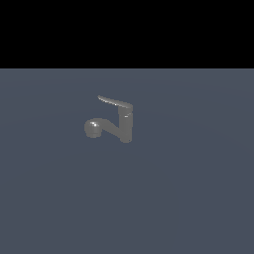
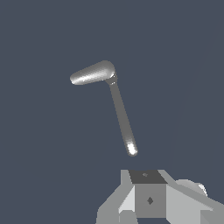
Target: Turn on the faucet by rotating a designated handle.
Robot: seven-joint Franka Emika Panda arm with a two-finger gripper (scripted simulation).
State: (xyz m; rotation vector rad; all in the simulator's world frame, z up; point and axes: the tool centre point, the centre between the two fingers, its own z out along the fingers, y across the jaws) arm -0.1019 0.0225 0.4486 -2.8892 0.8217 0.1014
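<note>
Pincer [image 2: 151, 197] apart from faucet [image 1: 126, 124], handle [image 1: 115, 102] untouched

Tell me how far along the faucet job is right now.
Nothing looks done: in the exterior view the faucet stands alone, and no arm is near the handle. In hand: the wrist view shows the gripper apart from the faucet, without contact. Left: reach the handle and rotate it.

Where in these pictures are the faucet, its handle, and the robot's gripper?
faucet [image 1: 126, 124]: exterior view, on the upright body.
handle [image 1: 113, 101]: exterior view, middle of the flat lever blade.
gripper [image 2: 148, 199]: wrist view, on its grey housing; fingertips are not visible.
</note>
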